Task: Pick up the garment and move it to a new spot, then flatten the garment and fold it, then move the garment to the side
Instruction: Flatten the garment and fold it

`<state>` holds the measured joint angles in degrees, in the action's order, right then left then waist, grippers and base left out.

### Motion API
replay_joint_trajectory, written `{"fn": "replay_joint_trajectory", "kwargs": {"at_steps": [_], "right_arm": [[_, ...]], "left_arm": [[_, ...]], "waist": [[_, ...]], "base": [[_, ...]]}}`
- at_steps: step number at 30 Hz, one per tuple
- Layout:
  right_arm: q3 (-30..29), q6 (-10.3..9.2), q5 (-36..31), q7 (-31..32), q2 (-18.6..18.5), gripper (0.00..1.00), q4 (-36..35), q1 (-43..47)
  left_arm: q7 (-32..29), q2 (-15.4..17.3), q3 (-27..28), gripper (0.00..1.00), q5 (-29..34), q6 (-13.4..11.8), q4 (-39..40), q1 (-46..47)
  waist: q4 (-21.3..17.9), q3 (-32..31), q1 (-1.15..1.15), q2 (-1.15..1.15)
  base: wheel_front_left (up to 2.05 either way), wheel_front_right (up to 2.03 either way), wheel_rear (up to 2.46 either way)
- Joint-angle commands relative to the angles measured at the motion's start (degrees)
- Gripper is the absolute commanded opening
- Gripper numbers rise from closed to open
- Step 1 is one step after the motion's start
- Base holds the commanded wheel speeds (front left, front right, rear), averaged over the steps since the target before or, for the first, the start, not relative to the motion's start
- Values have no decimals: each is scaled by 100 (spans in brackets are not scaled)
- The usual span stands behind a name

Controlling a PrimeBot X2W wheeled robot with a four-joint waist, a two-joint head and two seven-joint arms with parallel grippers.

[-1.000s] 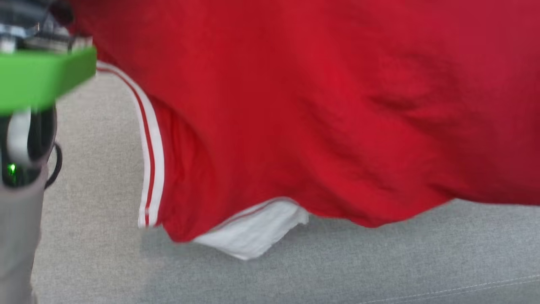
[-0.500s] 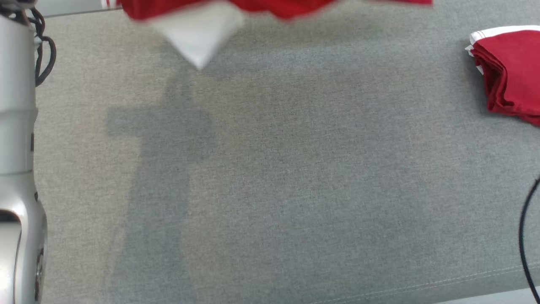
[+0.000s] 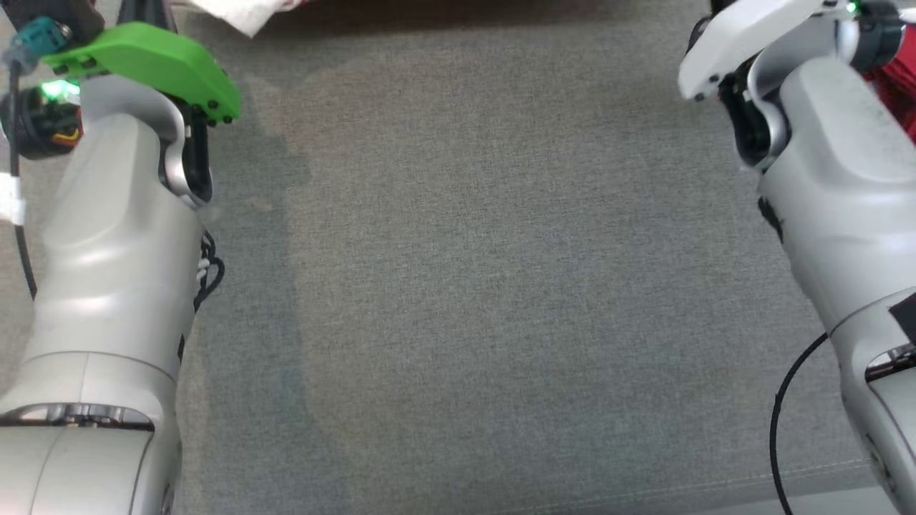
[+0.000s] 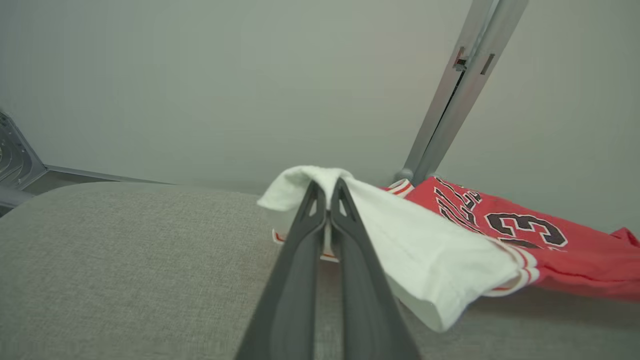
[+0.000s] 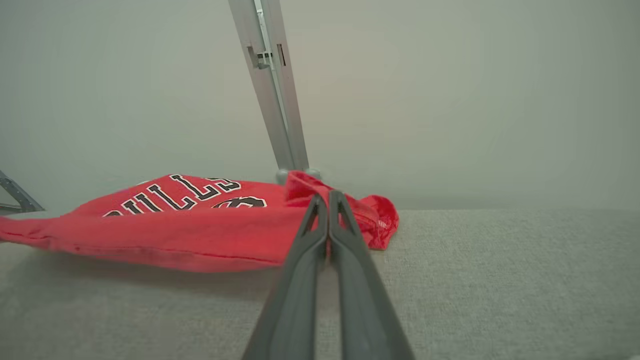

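Red garment [image 5: 175,235], black-and-white lettering and a number on it, hung stretched between the two hands, low over the grey fabric surface [image 5: 500,280]. Could not tell whether its sagging lower edge touched the fabric; a shadow lay under it.

Left hand [image 4: 327,187]: fingers together, clamped on a white part of the garment [image 4: 430,255]. The cloth draped over the fingertips and ran off to that view's right into the red body.

Right hand [image 5: 324,197]: fingers together, clamped on a bunched red corner, the rest trailing to that view's left.

From the head, a white corner of the garment [image 3: 236,11] showed at the top edge, beyond the left forearm [image 3: 107,250] and its green wrist cover [image 3: 150,61]. Right forearm [image 3: 844,179] stood opposite, with a scrap of red cloth [image 3: 903,93] behind it and a black cable [image 3: 783,415] beside it.

Grey metal post [image 5: 275,100] rose directly behind the garment, at the far edge of the surface, against a pale wall [image 4: 200,75].
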<state>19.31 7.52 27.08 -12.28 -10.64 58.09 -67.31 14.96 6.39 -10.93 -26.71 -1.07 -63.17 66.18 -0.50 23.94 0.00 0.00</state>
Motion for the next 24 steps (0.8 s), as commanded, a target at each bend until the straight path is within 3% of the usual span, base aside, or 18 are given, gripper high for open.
{"fn": "replay_joint_trajectory", "kwargs": {"at_steps": [1, 7, 17, 24], "right_arm": [[78, -8, 123, -104, 38, 0, 56, 161], [438, -8, 701, -291, -37, 0, -383, 1145], [-122, -8, 815, -293, -399, 0, -2403, 3625], [-528, -9, 647, -259, -593, 0, -3284, 5282]], "left_arm": [[24, -6, 25, 0, 57, 55, 33, -151], [22, 45, 276, 0, 391, 174, 989, -1184], [22, -118, 1241, 0, 870, 353, 3483, -4225], [-1, -280, 1310, 0, 842, 150, 4771, -6070]], "waist": [[22, 178, 0, 0], [-33, 76, 0, 0], [-126, -779, 0, 0], [85, -1386, 0, 0]], "base": [[0, 0, 0], [0, 0, 0], [0, 0, 0], [0, 0, 0]]}}
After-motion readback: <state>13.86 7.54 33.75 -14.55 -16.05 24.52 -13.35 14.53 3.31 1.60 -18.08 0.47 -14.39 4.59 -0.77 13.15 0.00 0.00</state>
